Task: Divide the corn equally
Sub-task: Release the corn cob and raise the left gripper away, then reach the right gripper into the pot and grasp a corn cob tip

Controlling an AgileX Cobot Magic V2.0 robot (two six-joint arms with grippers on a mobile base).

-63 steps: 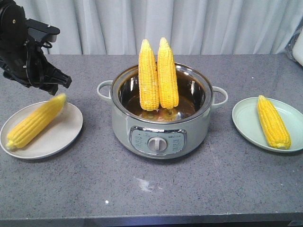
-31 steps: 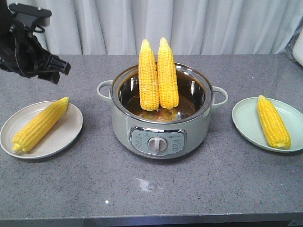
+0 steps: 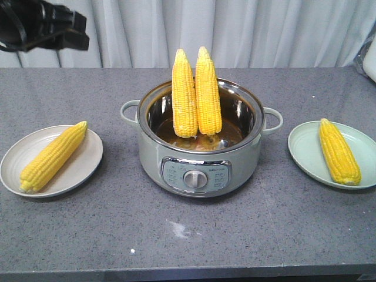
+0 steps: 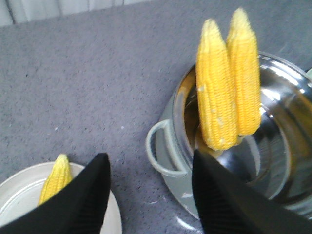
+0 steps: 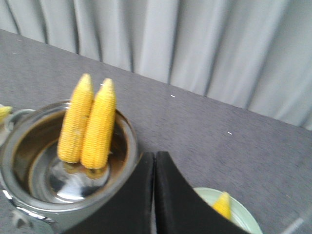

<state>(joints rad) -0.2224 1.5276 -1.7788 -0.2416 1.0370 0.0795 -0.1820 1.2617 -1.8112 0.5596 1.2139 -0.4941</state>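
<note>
Corn sits in 3 places in the front view, 4 cobs in all. The left pot cob point(image 3: 184, 94) and the right pot cob point(image 3: 208, 91) stand upright, tips up, touching side by side inside the cooking pot point(image 3: 200, 158) at the centre of the frame, their upper halves rising above its rim. The beige-plate cob point(image 3: 53, 157) lies diagonally on the beige plate point(image 3: 85, 154) at the left of the frame, its tip toward the upper right. The green-plate cob point(image 3: 339, 151) lies on the green plate point(image 3: 302, 147) at the right, its tip pointing away from the camera. Each plate holds 1 cob and stands well apart from the pot.

The pot is pale green with a shiny steel inside, a handle on each side and a dial on its front panel; its bottom seems to carry a brownish film, though reflections make that hard to read. Pot and plates rest on a grey speckled surface point(image 3: 176, 235) with a pale curtain point(image 3: 247, 29) behind.

The left hand point(image 4: 148, 157) hangs in the upper left of the front view, above the surface; its wrist view shows both black fingers point(image 4: 90, 192) spread wide with nothing between them. The right hand point(image 5: 154, 156) shows only in its wrist view, its fingers pressed together and holding nothing, above the surface between the pot and the green plate.
</note>
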